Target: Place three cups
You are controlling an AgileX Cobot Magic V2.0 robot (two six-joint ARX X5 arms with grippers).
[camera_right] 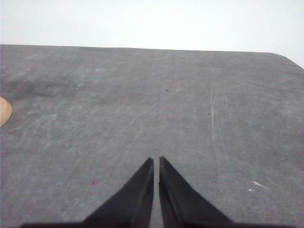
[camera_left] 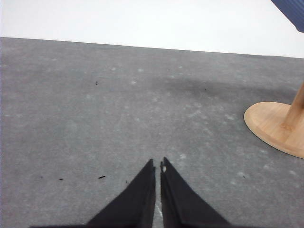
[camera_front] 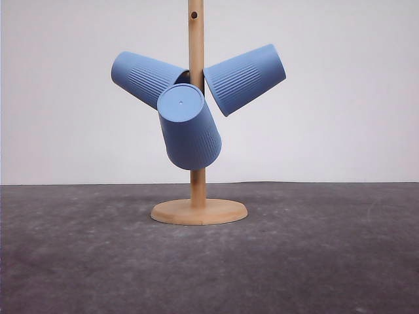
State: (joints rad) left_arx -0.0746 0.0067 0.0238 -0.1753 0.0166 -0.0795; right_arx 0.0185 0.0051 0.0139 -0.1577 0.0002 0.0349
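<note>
You have all three cups hanging on the wooden rack (camera_front: 196,104), a bare upright post on a round base (camera_front: 199,212) that stands on the dark grey table (camera_front: 327,261).

Take the post as your reference. The left cup (camera_front: 145,77) hangs on its left side, tilted, with its closed bottom pointing up and away from the post and its mouth against it. The right cup (camera_front: 245,78) mirrors it on the other side, at about the same height, bottom up and outward. The front cup (camera_front: 188,127) hangs in front of the post, a little lower than the other two, its flat bottom turned toward you and its mouth angled down. It overlaps the left cup's inner end in the front view; you cannot tell whether they touch.

Your left gripper (camera_left: 157,164) hovers over bare table with the rack's base (camera_left: 273,126) off to one side, well apart from it. Its jaws are nearly together, only a thin slit between the tips, and they grip nothing.

Your right gripper (camera_right: 156,160) is likewise over bare table, with a sliver of the base (camera_right: 4,111) at the picture's edge. Its jaws too are drawn almost closed and empty.
</note>
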